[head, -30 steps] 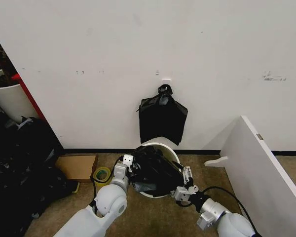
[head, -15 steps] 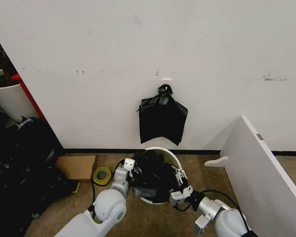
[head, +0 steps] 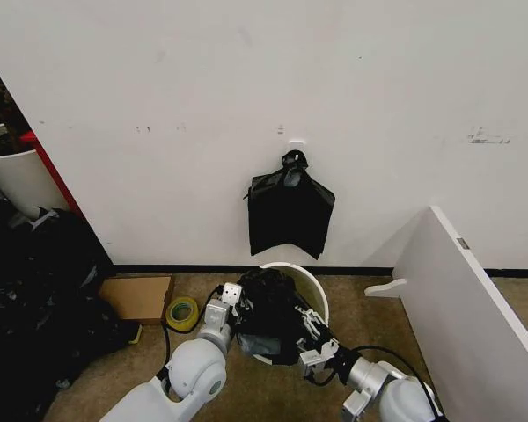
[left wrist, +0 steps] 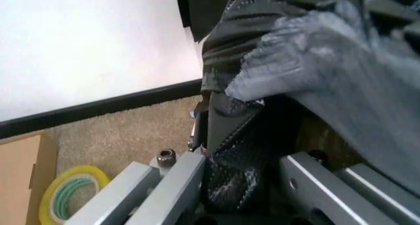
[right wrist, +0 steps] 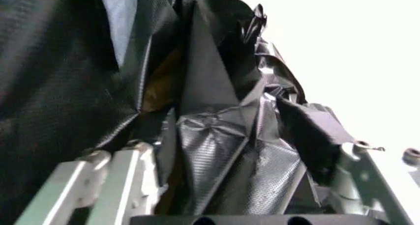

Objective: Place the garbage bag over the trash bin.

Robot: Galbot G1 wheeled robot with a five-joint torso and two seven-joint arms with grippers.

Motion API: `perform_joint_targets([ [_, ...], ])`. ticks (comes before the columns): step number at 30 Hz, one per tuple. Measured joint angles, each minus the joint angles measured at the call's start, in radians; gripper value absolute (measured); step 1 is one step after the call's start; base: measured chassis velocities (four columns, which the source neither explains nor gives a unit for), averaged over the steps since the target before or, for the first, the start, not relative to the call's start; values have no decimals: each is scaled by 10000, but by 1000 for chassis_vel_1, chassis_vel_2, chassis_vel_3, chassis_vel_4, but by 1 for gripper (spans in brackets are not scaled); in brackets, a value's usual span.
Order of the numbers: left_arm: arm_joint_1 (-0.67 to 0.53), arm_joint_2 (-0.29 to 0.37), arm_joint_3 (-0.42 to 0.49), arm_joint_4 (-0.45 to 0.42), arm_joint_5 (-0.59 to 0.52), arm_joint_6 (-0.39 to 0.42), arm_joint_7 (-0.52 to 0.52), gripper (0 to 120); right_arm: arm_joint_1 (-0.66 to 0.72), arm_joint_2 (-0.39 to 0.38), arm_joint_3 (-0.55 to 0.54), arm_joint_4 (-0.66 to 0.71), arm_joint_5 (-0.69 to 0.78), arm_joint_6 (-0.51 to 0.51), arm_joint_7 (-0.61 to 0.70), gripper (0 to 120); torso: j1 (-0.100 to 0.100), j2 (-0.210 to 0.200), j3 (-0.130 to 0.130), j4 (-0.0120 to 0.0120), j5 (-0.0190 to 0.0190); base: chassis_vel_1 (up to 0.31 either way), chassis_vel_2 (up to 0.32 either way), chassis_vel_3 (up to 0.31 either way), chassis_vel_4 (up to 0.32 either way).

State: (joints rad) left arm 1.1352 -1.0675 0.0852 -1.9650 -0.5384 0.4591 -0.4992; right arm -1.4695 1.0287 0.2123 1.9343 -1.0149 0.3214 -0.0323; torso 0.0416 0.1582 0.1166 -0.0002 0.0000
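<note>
Tape roll (head: pixel 182 310) on the floor just left of the bin, unused. Left gripper (head: pixel 231 303) sits at the bin's left side, jaws clamped on a fold of the garbage bag (head: pixel 268 312). The bag is bunched over the mouth of the trash bin (head: pixel 310 279), which stands on the floor by the wall; gripped only on the left side so far. Right gripper (head: pixel 310 343) at the near right, jaws still closing on bag film. Bin walls mostly hidden, bag opening not discernible.

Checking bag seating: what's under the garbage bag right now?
Under the garbage bag sits the trash bin; its far rim shows as a white arc. The near rim and the inside are mostly covered by the plastic.
</note>
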Motion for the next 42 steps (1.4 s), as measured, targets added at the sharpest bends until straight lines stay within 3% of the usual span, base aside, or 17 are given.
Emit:
perform_joint_targets([
  [9, 86, 5, -91, -104, -14, 64, 3, 0, -6, 173, -235, -117, -122, 117, 626, 19, 0, 0, 0, 0, -1, 0, 0, 0, 0],
  [11, 91, 28, -90, -110, 9, 64, 6, 0, 28, 186, -265, -121, -49, 139, 671, 16, 0, 0, 0, 0, 0, 0, 0, 0, 0],
  [15, 164, 131, -188, 50, 617, -110, 246, 0, 0, 179, -448, -220, 1133, 317, 1192, 0, 0, 0, 0, 0, 1, 0, 0, 0, 0],
  [23, 320, 444, -363, 280, 1872, -791, 1084, 0, -166, -223, -575, 316, 5255, 246, 538, 0, 0, 0, 0, 1, -1, 0, 0, 0, 0],
  [28, 443, 603, -470, 417, 3043, -1295, 1576, 0, -78, -330, -539, 540, 7010, -53, 362, 0, 0, 0, 0, 0, -1, 0, 0, 0, 0],
  [29, 561, 736, -535, 450, 3598, -1558, 1873, 0, 46, -366, -492, 675, 7972, -350, 353, 0, 0, 0, 0, 1, 0, 0, 0, 0, 0],
  [36, 884, 952, -676, 527, 4816, -2116, 2485, 0, 185, -421, -501, 941, 9634, -1049, 480, 0, 0, 0, 0, 0, 0, 0, 0, 0, 0],
  [39, 1078, 1025, -753, 671, 6054, -2871, 2916, 0, 297, -448, -497, 961, 10749, -1677, 690, 0, 0, 0, 0, 0, 0, 0, 0, 0, 0],
  [42, 1145, 1055, -779, 691, 6332, -3212, 3040, 0, 357, -455, -428, 881, 11168, -1950, 803, 0, 0, 0, 0, 1, 0, 0, 0, 0, 0],
])
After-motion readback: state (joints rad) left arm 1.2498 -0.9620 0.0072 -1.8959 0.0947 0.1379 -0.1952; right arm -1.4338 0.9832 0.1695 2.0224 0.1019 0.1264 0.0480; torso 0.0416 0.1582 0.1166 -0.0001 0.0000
